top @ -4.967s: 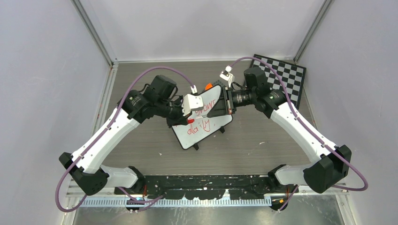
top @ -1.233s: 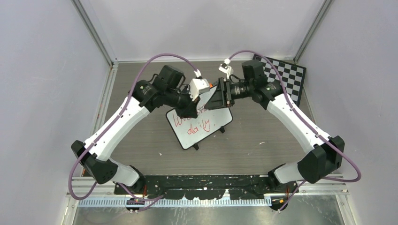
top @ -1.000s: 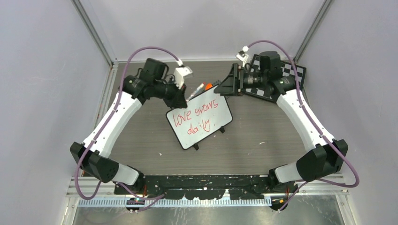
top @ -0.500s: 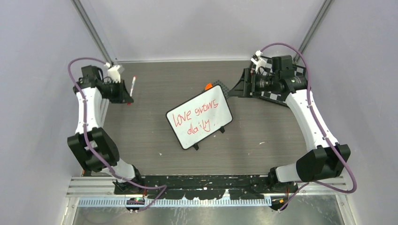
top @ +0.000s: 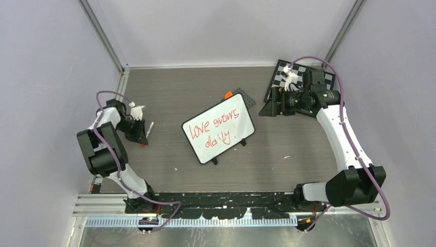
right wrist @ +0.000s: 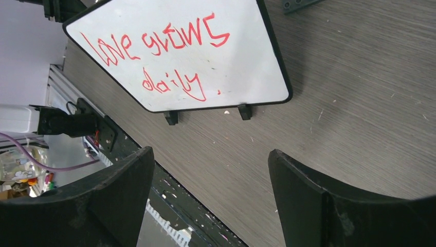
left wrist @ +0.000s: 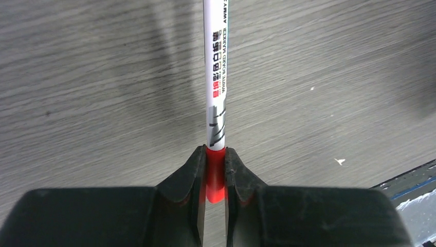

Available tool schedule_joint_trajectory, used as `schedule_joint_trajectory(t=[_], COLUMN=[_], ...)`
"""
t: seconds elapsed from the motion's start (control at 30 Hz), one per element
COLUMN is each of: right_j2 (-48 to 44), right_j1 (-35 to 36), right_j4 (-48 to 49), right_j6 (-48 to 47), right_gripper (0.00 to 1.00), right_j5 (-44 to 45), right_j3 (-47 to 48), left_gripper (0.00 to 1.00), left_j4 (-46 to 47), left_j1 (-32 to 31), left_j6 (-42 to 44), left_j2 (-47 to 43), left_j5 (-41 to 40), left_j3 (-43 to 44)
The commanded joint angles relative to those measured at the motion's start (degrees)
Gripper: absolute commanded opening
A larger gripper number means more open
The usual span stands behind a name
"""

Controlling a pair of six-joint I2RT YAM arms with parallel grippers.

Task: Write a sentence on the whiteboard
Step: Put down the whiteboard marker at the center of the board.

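Note:
The whiteboard (top: 218,128) lies tilted at mid-table and also fills the top of the right wrist view (right wrist: 180,56). The sentence (top: 213,129) in red marker reads "love grows daily" in two lines (right wrist: 159,46). At the table's left side, my left gripper (top: 142,139) is shut on the red end of a white marker (top: 149,128), just above the wood. In the left wrist view the marker (left wrist: 216,77) sticks straight out from between the jaws of the left gripper (left wrist: 215,154). My right gripper (top: 267,105) hangs wide open and empty right of the board (right wrist: 210,153).
A checkered chessboard (top: 282,72) lies at the back right, partly under the right arm. An orange item (top: 228,94) and a dark grey plate (top: 248,98) sit behind the whiteboard's far corner. Grey walls close in three sides. A black rail (top: 221,198) runs along the near edge.
Both arms have drawn away from the whiteboard. The left one swung to the table's left side with the marker and came down nearer; the right one pulled back towards the chessboard.

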Motion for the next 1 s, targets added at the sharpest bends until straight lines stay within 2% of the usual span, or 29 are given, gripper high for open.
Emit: schedule_joint_trajectory(t=[0.0,0.17,0.47,0.53,0.57,0.63,0.7,0.73,0.97], right_j2=[-2.8,-2.3,-2.1,-2.0,-1.9,-1.9,-1.8,-1.8,-1.2], right_j1=[-0.4,-0.6,-1.4,-1.6,-1.8,-2.1,-2.8,-3.2,-9.3], right_j4=[-0.4,-0.3,-0.6,-1.0,-1.3,-1.8,-2.4,-2.6,-4.3], right_j6=[-2.3,-2.3,-2.9,-4.1,-4.3,-4.8,-5.4,-5.8,-7.7], right_gripper=[0.85,0.85,0.86,0.85,0.86,0.86,0.86,0.86,0.88], right_j5=[1.4,1.7,2.1,2.1,2.2,2.2,2.3,2.3,2.7], right_j3=[-0.8,-0.8,-0.8,-0.5,-0.1,0.3,0.9,1.3,5.2], left_gripper=[0.17,0.26,0.44,0.51,0.59,0.65,0.79,0.83,0.91], left_j4=[4.9,8.1,7.6,6.4,5.7,4.2,2.2,0.7,-10.7], left_j1=[-0.3,-0.9,-2.2,-2.3,-2.3,-2.5,-2.5,-2.5,-2.5], left_j6=[2.0,3.1,5.0,4.9,5.0,5.3,5.4,5.4,2.9], left_j2=[2.2,2.8,2.7,1.7,1.2,0.0,-1.3,-1.9,-1.6], left_j5=[-1.6,-3.9,-5.7,-5.1,-4.9,-5.7,-6.0,-5.6,0.3], left_j3=[-2.3,-5.0,-6.0,-5.0,-4.4,-2.3,0.7,3.4,20.9])
